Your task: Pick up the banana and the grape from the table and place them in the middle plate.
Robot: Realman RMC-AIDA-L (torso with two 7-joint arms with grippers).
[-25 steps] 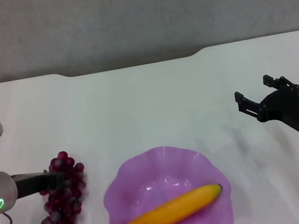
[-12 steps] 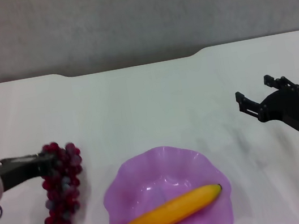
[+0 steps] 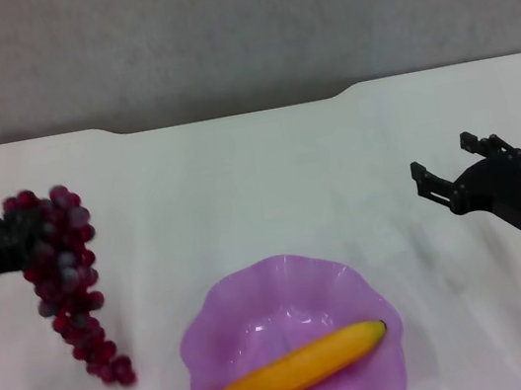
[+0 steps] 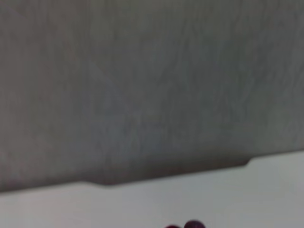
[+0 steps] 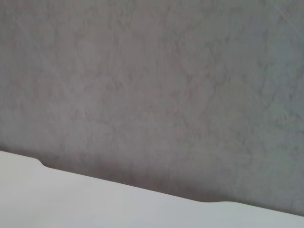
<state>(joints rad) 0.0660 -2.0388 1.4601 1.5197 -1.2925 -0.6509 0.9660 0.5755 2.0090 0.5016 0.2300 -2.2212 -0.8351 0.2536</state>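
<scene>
A yellow-orange banana [image 3: 302,369] lies across the purple scalloped middle plate [image 3: 222,313] at the near centre of the white table [image 3: 259,185]. At the left, my left gripper [image 3: 19,235] is shut on the top of the dark red grape [image 3: 64,278] bunch, which hangs in the air down toward the table, left of the plate. A couple of its grapes [image 4: 186,224] peek into the left wrist view. My right gripper [image 3: 449,171] hovers open over the table to the right of the plate, holding nothing.
The table's far edge has a shallow notch [image 3: 227,112] with a grey wall [image 3: 233,29] behind it; both wrist views show mostly that wall.
My left gripper has lifted the grape bunch off the table and carried it up and away; the bunch now dangles. The right arm and the banana have not moved.
</scene>
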